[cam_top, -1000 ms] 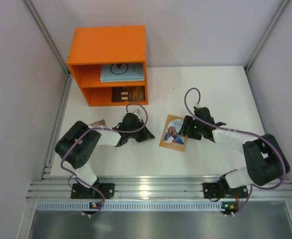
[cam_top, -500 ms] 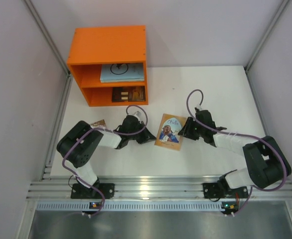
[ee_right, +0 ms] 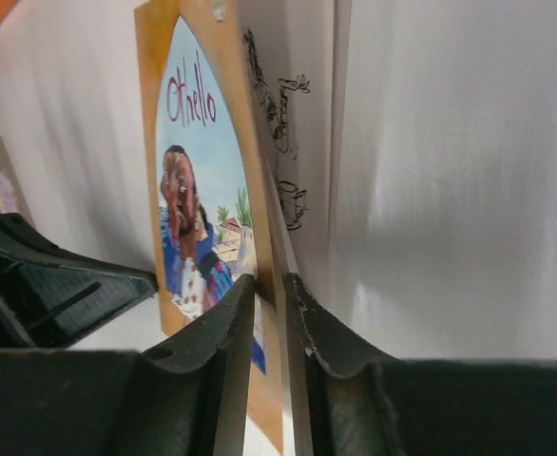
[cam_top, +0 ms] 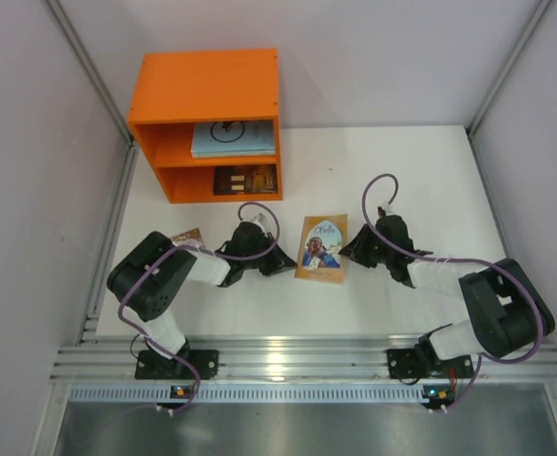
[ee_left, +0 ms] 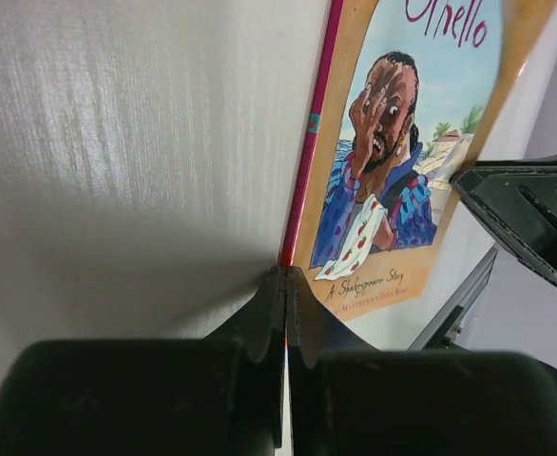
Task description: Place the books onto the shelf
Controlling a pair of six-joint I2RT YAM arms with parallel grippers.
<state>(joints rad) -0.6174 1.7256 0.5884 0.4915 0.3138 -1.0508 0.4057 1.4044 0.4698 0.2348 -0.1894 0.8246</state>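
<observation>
Bracing the book mid-desk, the left gripper sets its fingers, pressed together, against the spine. The right gripper straddles the opposite edge, fingers nearly together; whether they grip it is unclear.

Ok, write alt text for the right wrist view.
The right gripper pinches the cover edge of the Othello book, an orange paperback showing a painted man; a scribbled white page shows behind the cover. The left gripper rests dark at the book's far side.
</observation>
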